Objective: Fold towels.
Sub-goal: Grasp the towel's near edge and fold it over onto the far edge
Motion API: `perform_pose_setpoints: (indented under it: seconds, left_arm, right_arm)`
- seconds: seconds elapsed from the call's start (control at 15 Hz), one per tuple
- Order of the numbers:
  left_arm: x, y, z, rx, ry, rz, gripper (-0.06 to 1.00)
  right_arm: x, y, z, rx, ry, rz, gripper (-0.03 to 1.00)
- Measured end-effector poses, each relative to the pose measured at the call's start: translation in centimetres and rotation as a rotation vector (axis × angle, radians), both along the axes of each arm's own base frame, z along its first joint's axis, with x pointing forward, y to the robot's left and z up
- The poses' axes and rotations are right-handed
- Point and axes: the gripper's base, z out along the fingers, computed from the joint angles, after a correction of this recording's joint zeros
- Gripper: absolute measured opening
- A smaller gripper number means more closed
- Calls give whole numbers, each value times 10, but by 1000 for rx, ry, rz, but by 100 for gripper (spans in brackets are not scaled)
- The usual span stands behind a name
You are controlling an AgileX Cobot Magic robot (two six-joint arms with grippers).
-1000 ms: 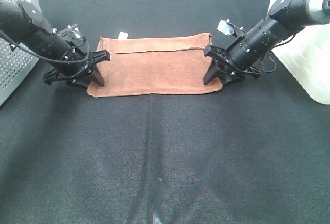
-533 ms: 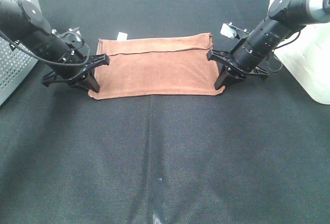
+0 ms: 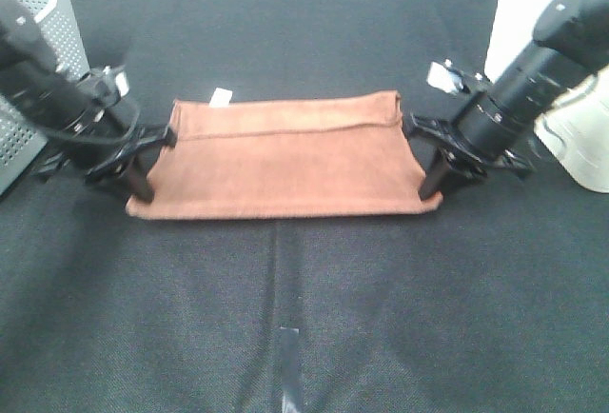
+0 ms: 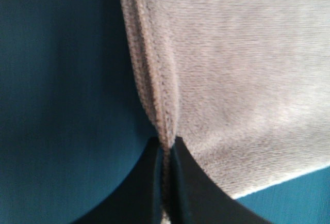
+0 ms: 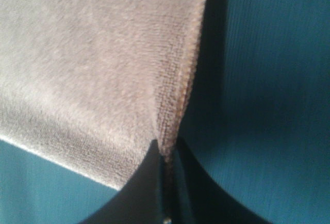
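The reddish-brown towel [image 3: 285, 156] hangs stretched between my two grippers, lifted off the black table, with a folded-over strip along its far edge and a small white tag [image 3: 221, 97] at the far left corner. My left gripper [image 3: 141, 183] is shut on the towel's near left corner; the left wrist view shows the hem [image 4: 164, 115] pinched between its jaws. My right gripper [image 3: 433, 185] is shut on the near right corner; the right wrist view shows the edge [image 5: 172, 126] clamped the same way.
A grey perforated box [image 3: 38, 42] stands at the far left edge. A white container [image 3: 580, 147] stands at the right edge. The black cloth-covered table [image 3: 304, 318] spreads in front of the towel, with a strip of tape [image 3: 290, 365] near the front middle.
Both grippers have lifted and pulled outward and toward the front with the towel's short edges, so the towel is now raised and stretched taut between them.
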Motion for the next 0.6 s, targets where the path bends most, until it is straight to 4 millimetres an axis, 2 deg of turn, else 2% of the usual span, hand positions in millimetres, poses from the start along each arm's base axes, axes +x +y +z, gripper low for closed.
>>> perform_pose_setpoints:
  seconds: [0.2,0.27,0.4,0.6]
  left_arm:
    - [-30,4,6,9,24,-6,1]
    - [-31,4,7,10,24,-9,1]
    - [-28,4,17,6,-19,-2,1]
    - [1,3,46,-13,-129,44,1]
  right_arm:
    - [-28,-3,-1,-5,33,9,0]
    - [-29,-3,0,-3,29,17,0]
    - [-24,-2,6,2,7,28,0]
    - [5,2,35,17,-117,40,0]
